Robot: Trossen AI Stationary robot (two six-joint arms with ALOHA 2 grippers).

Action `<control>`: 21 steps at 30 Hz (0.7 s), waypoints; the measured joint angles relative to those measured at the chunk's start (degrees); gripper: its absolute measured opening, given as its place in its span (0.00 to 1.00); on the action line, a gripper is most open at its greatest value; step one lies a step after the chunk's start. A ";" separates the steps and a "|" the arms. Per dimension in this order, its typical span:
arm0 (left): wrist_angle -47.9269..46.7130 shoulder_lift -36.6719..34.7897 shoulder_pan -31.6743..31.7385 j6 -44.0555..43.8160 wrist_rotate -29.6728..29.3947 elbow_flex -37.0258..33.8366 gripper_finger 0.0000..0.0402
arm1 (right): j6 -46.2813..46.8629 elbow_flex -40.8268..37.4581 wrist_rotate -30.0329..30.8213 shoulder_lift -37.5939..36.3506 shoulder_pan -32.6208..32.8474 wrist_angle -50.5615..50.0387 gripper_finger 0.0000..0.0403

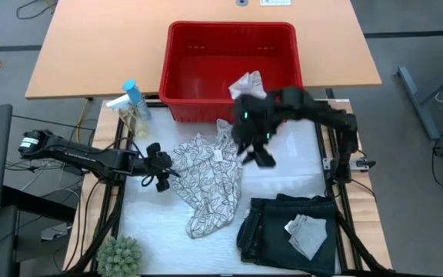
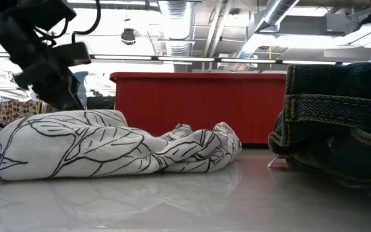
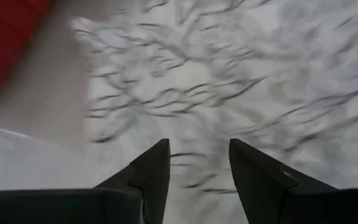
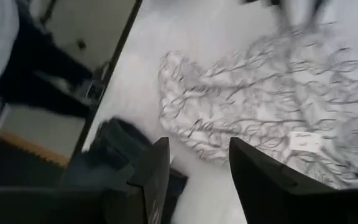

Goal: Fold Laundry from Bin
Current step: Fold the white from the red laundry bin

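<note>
My left gripper [image 1: 162, 171] sits spread at the leaf cloth's [image 1: 206, 181] left edge. My right gripper [image 1: 258, 154] hovers spread, seemingly empty, near the red bin [image 1: 177, 69]. Dark garment [image 1: 271, 223] lies near-right.

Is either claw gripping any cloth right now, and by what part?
Neither. The left claw stands open over the leaf-patterned cloth with nothing between its fingers; the right claw is open above the table, also empty.
</note>
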 joint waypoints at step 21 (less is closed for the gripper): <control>9.06 11.43 1.33 3.61 7.33 -6.45 0.27 | 9.73 -26.69 2.07 0.09 19.15 27.10 0.48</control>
